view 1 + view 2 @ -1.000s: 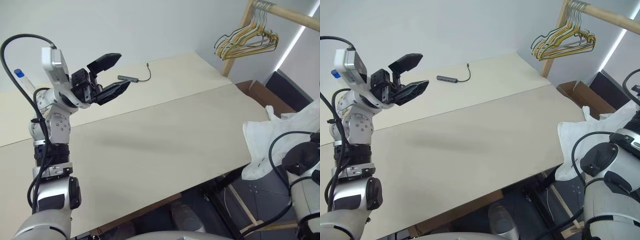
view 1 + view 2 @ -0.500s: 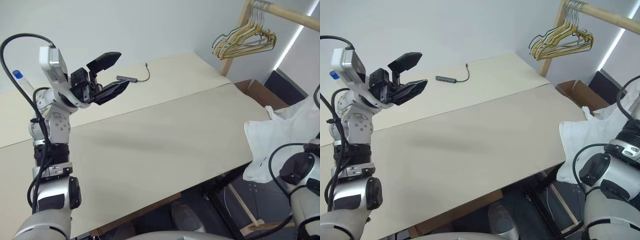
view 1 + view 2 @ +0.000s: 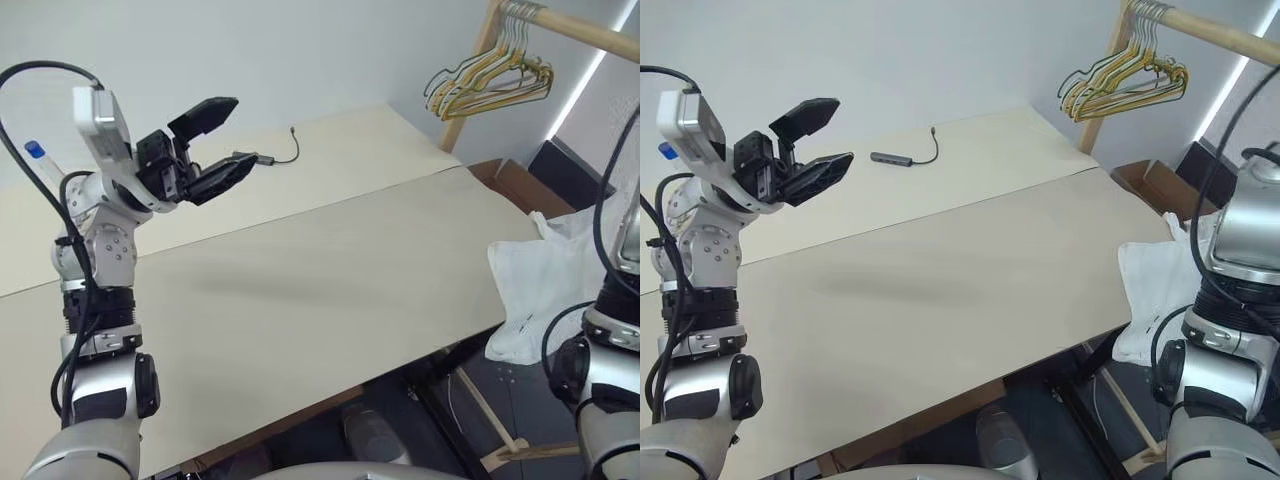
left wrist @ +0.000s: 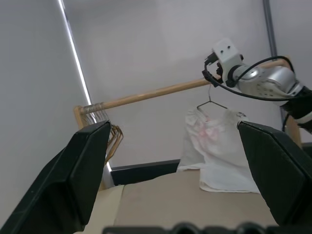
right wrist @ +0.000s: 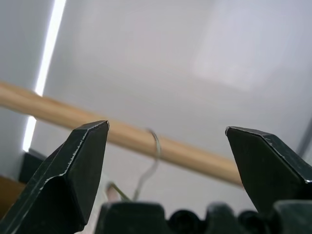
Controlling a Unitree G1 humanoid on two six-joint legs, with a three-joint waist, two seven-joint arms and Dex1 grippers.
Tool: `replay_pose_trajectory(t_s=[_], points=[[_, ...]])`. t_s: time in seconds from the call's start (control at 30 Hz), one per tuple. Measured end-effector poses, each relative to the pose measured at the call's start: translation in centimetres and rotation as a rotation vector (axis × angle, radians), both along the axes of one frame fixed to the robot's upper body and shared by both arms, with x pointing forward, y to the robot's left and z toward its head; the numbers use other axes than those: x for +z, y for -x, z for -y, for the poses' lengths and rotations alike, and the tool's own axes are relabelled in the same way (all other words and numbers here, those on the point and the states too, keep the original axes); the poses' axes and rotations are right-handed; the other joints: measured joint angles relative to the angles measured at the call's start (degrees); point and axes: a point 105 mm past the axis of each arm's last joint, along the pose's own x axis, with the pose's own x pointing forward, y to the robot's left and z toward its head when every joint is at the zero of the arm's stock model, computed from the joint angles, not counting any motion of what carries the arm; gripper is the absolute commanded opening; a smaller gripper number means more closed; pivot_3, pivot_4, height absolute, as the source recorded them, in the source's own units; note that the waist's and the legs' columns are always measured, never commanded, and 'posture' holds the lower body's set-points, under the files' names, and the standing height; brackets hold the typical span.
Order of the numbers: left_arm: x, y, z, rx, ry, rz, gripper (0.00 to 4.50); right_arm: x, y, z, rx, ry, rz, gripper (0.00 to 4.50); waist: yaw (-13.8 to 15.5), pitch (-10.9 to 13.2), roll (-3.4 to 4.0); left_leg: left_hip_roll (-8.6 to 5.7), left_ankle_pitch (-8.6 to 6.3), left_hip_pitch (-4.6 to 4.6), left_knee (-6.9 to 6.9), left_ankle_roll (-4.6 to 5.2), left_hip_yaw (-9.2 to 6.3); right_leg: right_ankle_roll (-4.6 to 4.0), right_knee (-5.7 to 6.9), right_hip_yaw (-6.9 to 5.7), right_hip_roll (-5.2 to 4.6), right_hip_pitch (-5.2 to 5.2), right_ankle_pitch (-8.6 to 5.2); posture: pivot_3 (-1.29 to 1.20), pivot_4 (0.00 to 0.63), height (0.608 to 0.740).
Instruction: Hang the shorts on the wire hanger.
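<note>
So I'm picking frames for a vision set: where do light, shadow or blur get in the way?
Left wrist view: a bright light strip runs down the wall; the shorts on the wire hanger stay readable. Right wrist view: the wooden rail and hanger hook look soft. Left eye view: a faint shadow lies on the table.

One pair of white shorts (image 4: 214,146) on one wire hanger (image 4: 210,103). One wooden rail (image 4: 161,92), one bunch of hangers (image 3: 490,75). One cabled adapter (image 3: 902,157), two grippers: left gripper (image 3: 222,140), right gripper (image 5: 165,170).
</note>
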Motion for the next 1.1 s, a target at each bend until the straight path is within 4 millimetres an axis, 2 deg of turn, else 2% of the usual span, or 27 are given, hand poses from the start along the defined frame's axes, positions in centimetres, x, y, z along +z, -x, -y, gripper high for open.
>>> replay_pose_trajectory(t_s=[0.07,0.13,0.2,0.27,0.37,0.57,0.63,0.7,0.8,0.93,1.1], points=[[-0.3,0.1,-0.7,0.055,0.008,-0.010,4.50,-0.2,-2.2,-3.1,0.192,0.081,-0.065,4.46,-0.03,0.01,-0.02,-0.02,0.00,0.10,-0.22,0.00,0.05,0.06,-0.01,0.20,0.00,0.06,0.01,-0.12,0.000,0.740],[-0.9,0.5,-1.5,0.106,-0.014,-0.025,4.50,-1.2,-4.3,-6.3,0.387,0.140,-0.154,4.46,0.09,0.03,-0.05,0.02,0.00,0.11,-0.25,0.00,0.04,0.06,-0.01,0.20,0.06,0.06,0.01,-0.08,0.000,0.740],[-2.0,1.3,-2.6,0.169,-0.069,-0.046,4.50,-3.1,-6.2,-9.5,0.596,0.156,-0.264,4.46,0.30,0.04,-0.06,0.03,0.00,0.11,-0.27,0.00,0.02,0.03,0.00,0.23,0.06,0.05,0.03,-0.04,0.000,0.740],[-3.3,2.1,-3.5,0.222,-0.096,-0.086,4.50,-5.2,-7.3,-12.4,0.775,0.168,-0.379,4.46,1.73,0.06,-0.09,0.01,0.00,0.14,-0.26,0.00,0.02,-0.37,0.00,0.22,0.03,-0.04,0.28,0.00,0.000,0.740],[-4.8,3.7,-4.6,0.300,-0.096,-0.144,4.50,-7.5,-7.5,-16.2,0.971,0.269,-0.515,4.46,4.75,0.10,-0.18,0.05,-0.01,0.22,-0.26,0.02,-0.03,-0.38,-0.07,0.16,0.02,-0.19,0.29,0.06,0.000,0.740],[-7.4,7.8,-4.7,0.389,-0.093,-0.253,4.50,-16.0,-5.3,-22.4,1.318,0.440,-0.869,4.46,13.09,0.19,-0.49,0.05,-0.07,0.06,-0.23,0.00,0.00,-0.34,-0.37,0.04,-0.13,-0.26,0.40,0.15,0.000,0.740],[-8.1,8.5,-4.6,0.404,-0.109,-0.284,4.50,-16.8,-4.5,-23.7,1.403,0.465,-0.908,4.46,15.60,0.21,-0.54,0.04,-0.06,0.07,-0.22,0.00,0.03,-0.38,-0.41,-0.03,-0.11,-0.25,0.47,0.18,0.000,0.740],[-8.9,9.4,-4.5,0.423,-0.137,-0.321,4.50,-16.8,-3.5,-25.1,1.502,0.472,-0.915,4.46,17.66,0.20,-0.57,0.06,-0.06,0.09,-0.22,0.00,0.17,-0.41,-0.42,-0.12,-0.08,-0.21,0.47,0.20,0.000,0.740],[-9.3,10.2,-4.2,0.433,-0.166,-0.340,4.50,-17.1,-2.5,-26.1,1.589,0.500,-0.948,4.46,20.32,0.19,-0.62,0.09,-0.05,0.10,-0.20,-0.02,0.31,-0.51,-0.46,-0.38,-0.05,-0.13,0.49,0.22,0.000,0.740],[-9.7,10.6,-4.1,0.452,-0.191,-0.366,4.50,-19.0,-1.8,-26.3,1.622,0.491,-1.015,4.46,22.05,0.16,-0.65,0.09,-0.02,0.10,-0.20,-0.05,0.30,-0.58,-0.47,-0.45,-0.01,-0.10,0.46,0.25,0.000,0.740],[-10.2,10.4,-4.1,0.478,-0.224,-0.388,4.50,-20.1,-1.6,-26.0,1.607,0.494,-1.045,4.46,22.82,0.15,-0.67,0.09,-0.02,0.07,-0.20,-0.06,0.29,-0.60,-0.48,-0.48,0.02,-0.11,0.44,0.27,0.000,0.740]])
